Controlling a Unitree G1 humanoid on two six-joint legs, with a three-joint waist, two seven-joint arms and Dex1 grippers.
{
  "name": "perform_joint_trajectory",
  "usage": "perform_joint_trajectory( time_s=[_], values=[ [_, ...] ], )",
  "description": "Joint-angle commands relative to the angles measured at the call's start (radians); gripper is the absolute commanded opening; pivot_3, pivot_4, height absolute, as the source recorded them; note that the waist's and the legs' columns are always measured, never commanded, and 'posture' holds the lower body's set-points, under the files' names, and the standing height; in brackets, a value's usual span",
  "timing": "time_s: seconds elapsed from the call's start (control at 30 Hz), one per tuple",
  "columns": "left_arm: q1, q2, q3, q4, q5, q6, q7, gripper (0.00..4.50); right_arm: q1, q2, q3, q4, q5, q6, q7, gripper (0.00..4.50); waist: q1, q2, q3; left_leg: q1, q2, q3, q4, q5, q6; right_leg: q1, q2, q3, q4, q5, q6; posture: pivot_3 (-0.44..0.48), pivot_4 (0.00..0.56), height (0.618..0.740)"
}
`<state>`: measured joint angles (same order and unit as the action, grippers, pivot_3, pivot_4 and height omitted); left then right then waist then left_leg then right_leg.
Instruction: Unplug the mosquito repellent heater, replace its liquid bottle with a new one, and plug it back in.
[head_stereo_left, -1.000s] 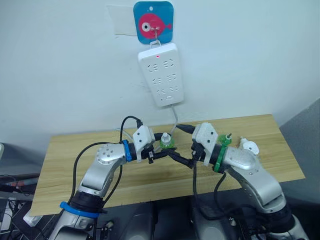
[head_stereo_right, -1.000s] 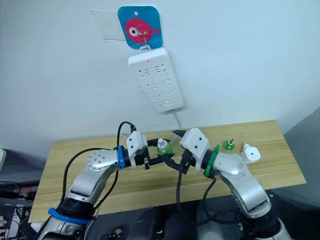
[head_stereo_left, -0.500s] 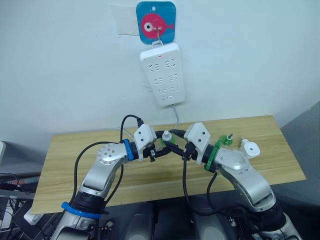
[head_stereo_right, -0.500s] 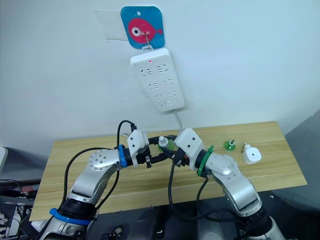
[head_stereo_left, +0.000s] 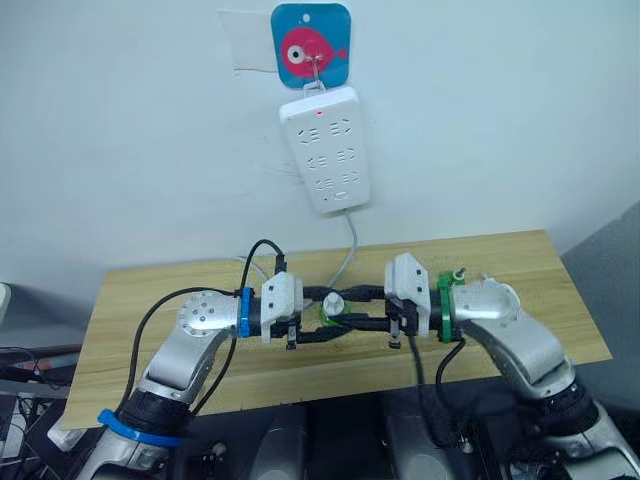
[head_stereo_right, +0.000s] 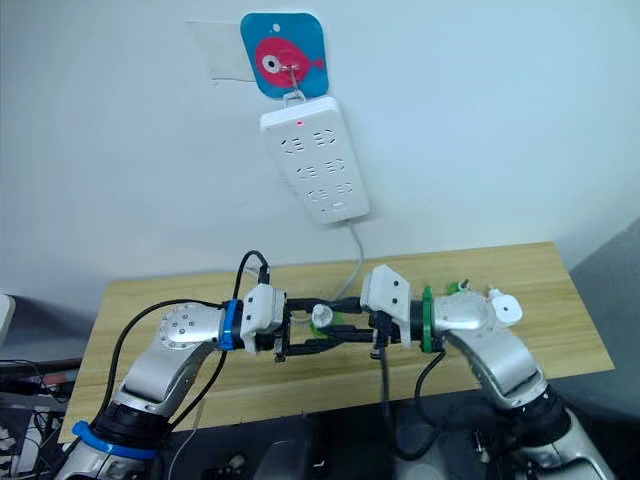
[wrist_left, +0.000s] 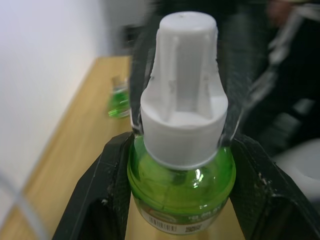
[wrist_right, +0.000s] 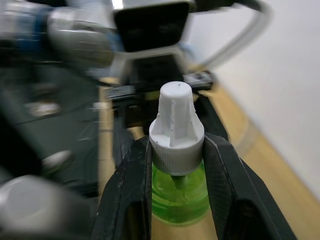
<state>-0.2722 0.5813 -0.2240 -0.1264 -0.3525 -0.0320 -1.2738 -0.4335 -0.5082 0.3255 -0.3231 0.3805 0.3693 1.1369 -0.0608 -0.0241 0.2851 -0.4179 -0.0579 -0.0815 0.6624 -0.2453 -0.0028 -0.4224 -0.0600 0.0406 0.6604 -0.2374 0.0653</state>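
New liquid bottle (wrist_left: 181, 180) is clamped at its green body by left gripper (head_stereo_left: 325, 325); white cap (wrist_right: 176, 131) is pinched by right gripper (wrist_right: 176, 165), likely for uncapping, above desk (head_stereo_left: 150, 300)

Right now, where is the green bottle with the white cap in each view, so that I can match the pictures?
Left eye view: green bottle at centre, between the two grippers, over the table.
Right eye view: at centre, below the power strip.
Left wrist view: close up, body between the left fingers.
Right wrist view: at centre, white cap between the right fingers.
Shared landmark: the white cap.
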Motion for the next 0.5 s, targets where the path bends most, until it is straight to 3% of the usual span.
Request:
perform_joint_trajectory(
  time_s=[0.03, 0.2, 0.5],
  values=[
    [-0.011, 0.021, -0.061, 0.008, -0.019, -0.095, -0.172, 2.23, -0.089, 0.001, -0.005, 0.116, 0.036, -0.136, 0.182, 1.04, 0.003, 0.0, 0.0, 0.0, 0.0, 0.0, 0.0, 0.0, 0.0, 0.0, 0.0, 0.0, 0.0, 0.0, 0.0, -0.035, 0.251, 0.74],
    [-0.104, -0.01, -0.085, 0.125, 0.005, -0.173, -0.236, 2.23, -0.163, 0.031, 0.023, 0.237, 0.024, -0.21, 0.291, 1.04, 0.01, 0.0, 0.0, 0.0, -0.001, 0.0, 0.001, 0.0, 0.0, 0.001, 0.001, 0.0, 0.0, 0.0, 0.0, -0.017, 0.25, 0.74],
    [-0.139, -0.051, -0.026, 0.195, 0.03, -0.147, -0.128, 2.23, -0.109, -0.059, -0.076, 0.193, 0.046, -0.154, 0.26, 4.17, 0.013, 0.0, 0.0, 0.0, -0.001, -0.001, 0.002, 0.0, 0.0, 0.0, 0.0, 0.0, 0.001, 0.0, 0.0, -0.042, 0.27, 0.74]
  ],
)
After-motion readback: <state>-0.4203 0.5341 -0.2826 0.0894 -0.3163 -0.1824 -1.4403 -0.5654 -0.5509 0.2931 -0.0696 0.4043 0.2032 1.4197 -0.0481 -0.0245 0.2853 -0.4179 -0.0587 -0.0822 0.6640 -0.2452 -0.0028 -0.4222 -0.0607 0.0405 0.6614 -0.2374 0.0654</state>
